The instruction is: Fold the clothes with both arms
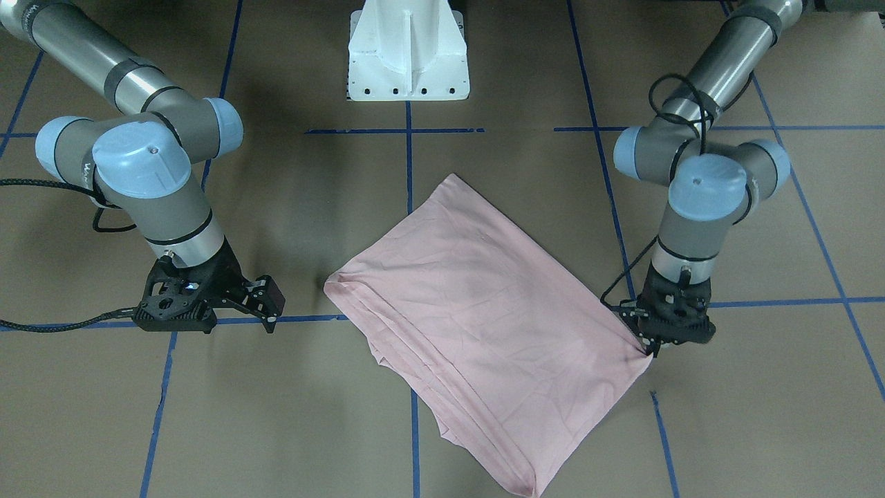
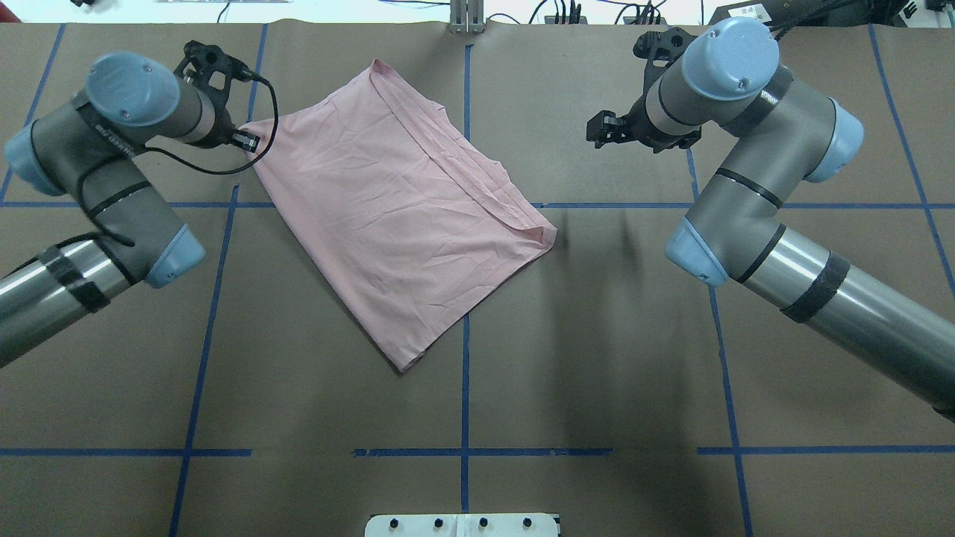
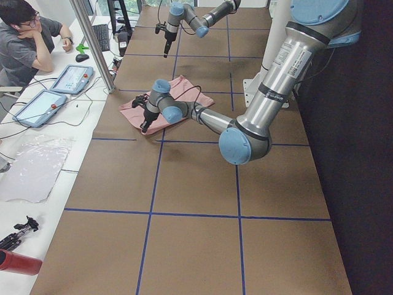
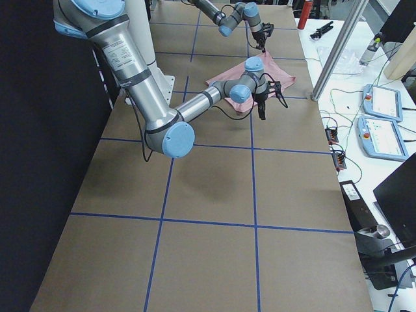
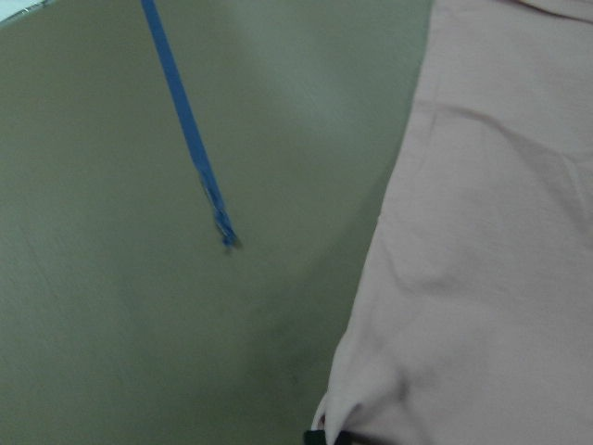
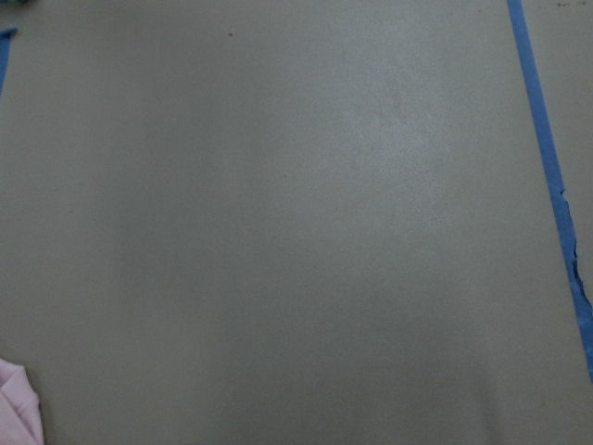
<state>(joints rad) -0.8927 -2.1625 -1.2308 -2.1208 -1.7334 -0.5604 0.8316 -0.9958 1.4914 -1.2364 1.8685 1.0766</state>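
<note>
A: Since the tabletop is so wide, pls tell me first where the T-shirt lies on it.

B: It lies flat on the far half, a little toward the robot's left, folded into a rough rectangle. Its long axis goes diagonal, i.e. from far-left to nearer-right. The layered edges are on the side that faces the right arm.

A: And which arm is nearer?

B: Left arm, clearly. The left claw is at the leftmost corner of the cloth. Its jaws look closed together on that corner, and the cloth puckers there in the left wrist view.

A: And the right claw?

B: It hangs well apart from the cloth, jaws spread, w/ nothing between them. From it the T-shirt lies toward the robot's left. The right wrist view shows only a small pink bit at its lower-left edge.

A: So the next move?

B: Probably the right claw must travel leftward to the cloth's near side before both can fold.
</note>
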